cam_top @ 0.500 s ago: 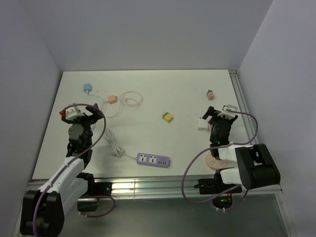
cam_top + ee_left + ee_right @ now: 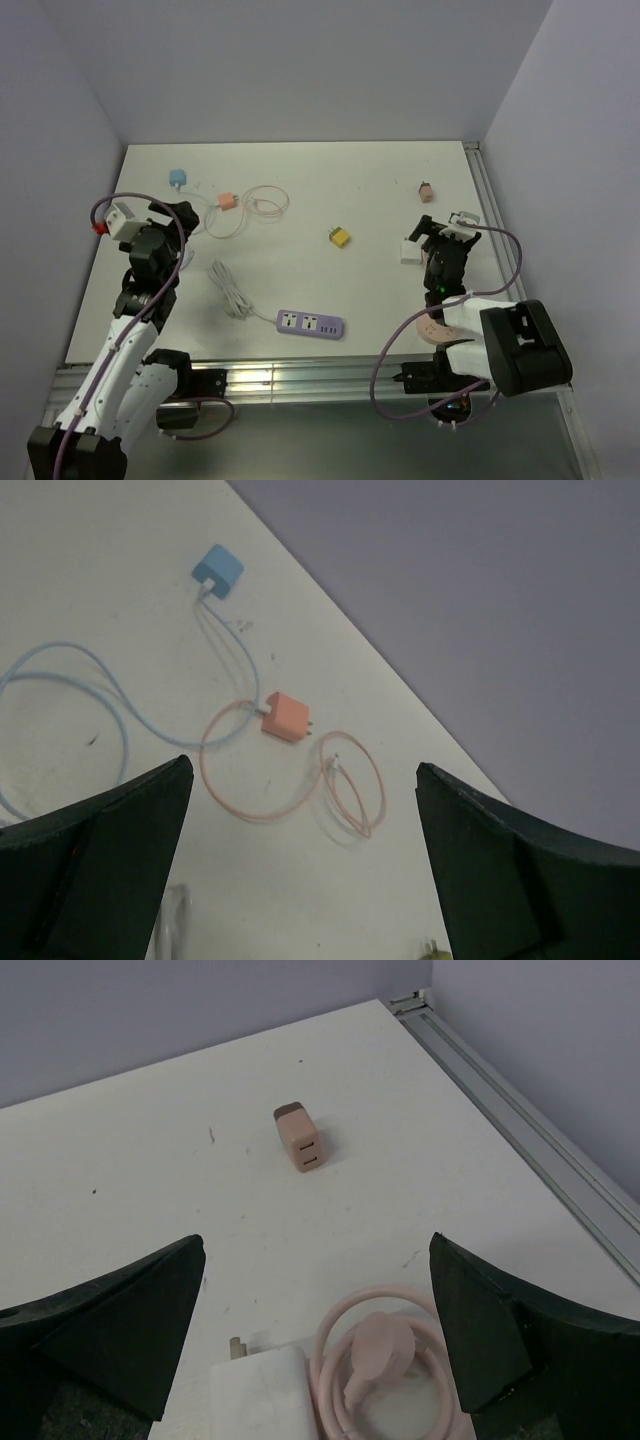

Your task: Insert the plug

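The left gripper [image 2: 303,775] is hovering wide open and empty short of the orange plug [image 2: 288,717] mid-frame, too high to pinch its looped cable [image 2: 262,817].

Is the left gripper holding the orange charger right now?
No, the orange charger lies loose on the table, out past the left gripper, which is open and empty.

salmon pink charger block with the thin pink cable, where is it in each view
top external: the salmon pink charger block lies at the back left, just right of the small blue charger block.
left wrist: mid picture, below right of the blue block.
right wrist: not in it; the brownish pink cube there is another charger.
shared landmark: the blue block, up and left of it in both.
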Tool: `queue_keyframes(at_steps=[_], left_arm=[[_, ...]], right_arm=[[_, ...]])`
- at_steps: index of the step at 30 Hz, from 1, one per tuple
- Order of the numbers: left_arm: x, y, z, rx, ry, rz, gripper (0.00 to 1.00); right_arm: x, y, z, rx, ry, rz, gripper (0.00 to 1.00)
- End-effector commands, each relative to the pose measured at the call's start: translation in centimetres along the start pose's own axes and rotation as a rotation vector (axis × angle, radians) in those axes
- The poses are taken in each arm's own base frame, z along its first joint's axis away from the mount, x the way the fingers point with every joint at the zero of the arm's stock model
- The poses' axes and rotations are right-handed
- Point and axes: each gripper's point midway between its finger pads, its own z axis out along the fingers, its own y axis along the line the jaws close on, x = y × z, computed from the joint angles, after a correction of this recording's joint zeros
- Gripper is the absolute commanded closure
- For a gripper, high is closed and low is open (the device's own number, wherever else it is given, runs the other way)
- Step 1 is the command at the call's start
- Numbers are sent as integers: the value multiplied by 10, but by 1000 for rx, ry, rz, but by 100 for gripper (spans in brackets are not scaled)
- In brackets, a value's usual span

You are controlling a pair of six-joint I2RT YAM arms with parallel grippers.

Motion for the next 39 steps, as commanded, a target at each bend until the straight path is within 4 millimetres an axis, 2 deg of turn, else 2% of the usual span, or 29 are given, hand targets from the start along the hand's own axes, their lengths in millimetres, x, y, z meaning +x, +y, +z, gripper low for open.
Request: queue_keyframes(at_steps=[1,3,4,5,6,7,8,9,10,11,13,14,17,18,23,24,25,26,27,29,30,31,32,33,34,35,36,37,39], left_arm=[[4,-20,-22,81,109,-26,1],[13,-28,-30,162,138,-84,1],[18,-27,-32,170,151,-114,1],[22,-25,-34,174,162,-138,1],[26,-24,-36,188,170,-150,0],[22,-31,-39,230,161,-153,1],[25,-35,-43,258,183,-146,1],[23,-39,-44,272,186,-130,1],[22,-40,-44,266,193,-119,0],[29,-34,-45,223,214,-91,0],[24,-44,-50,234,219,-60,3],[29,-46,-53,239,239,-48,4],[36,-48,-56,229,284,-58,5],[40,-50,-58,232,315,-64,6],[69,-53,-65,228,486,-33,12],[76,-53,-65,221,519,-22,13],[82,-56,-67,233,559,-21,16],[85,-57,-67,236,576,-18,17],[92,-57,-66,237,602,-8,19],[100,-65,-71,286,654,-8,22],[105,-66,-71,299,678,-1,23],[109,-68,-73,318,697,2,23],[114,-76,-81,375,747,2,23],[120,-78,-83,397,779,15,23],[122,-81,-86,423,801,17,24],[125,-87,-94,471,841,13,24],[129,-86,-95,477,858,14,24],[130,-87,-98,491,868,14,24],[131,-87,-102,508,881,17,24]], right_arm=[[-33,10,1,3,-56,-1,0],[-39,11,0,2,-35,-64,0],[-44,15,-2,-9,-50,-55,0],[-41,12,-5,18,-29,-67,0],[-51,10,-9,40,-44,-28,0],[-65,8,-8,82,-59,35,0],[-47,-4,-13,176,40,109,0],[-50,-4,-15,191,79,140,0],[-75,4,-13,179,74,194,0],[-56,8,-22,138,203,132,0],[-53,14,-33,105,302,122,0],[-48,35,-39,-18,348,147,0],[-52,62,-57,-199,374,197,0],[-53,82,-69,-320,408,220,0],[-39,114,-98,-456,629,264,0],[-31,115,-98,-432,663,247,0],[-32,117,-96,-423,659,224,0],[-28,130,-102,-467,673,194,0],[-16,137,-101,-472,709,167,0],[-14,157,-101,-531,740,139,3],[4,168,-103,-551,804,107,5],[0,181,-99,-586,800,89,7],[3,189,-99,-612,819,73,8],[23,197,-99,-616,874,30,9],[18,207,-93,-633,870,-7,9],[22,211,-90,-633,883,-39,9],[43,210,-85,-601,929,-97,9],[39,220,-81,-616,914,-148,9],[52,227,-70,-593,929,-213,9]])
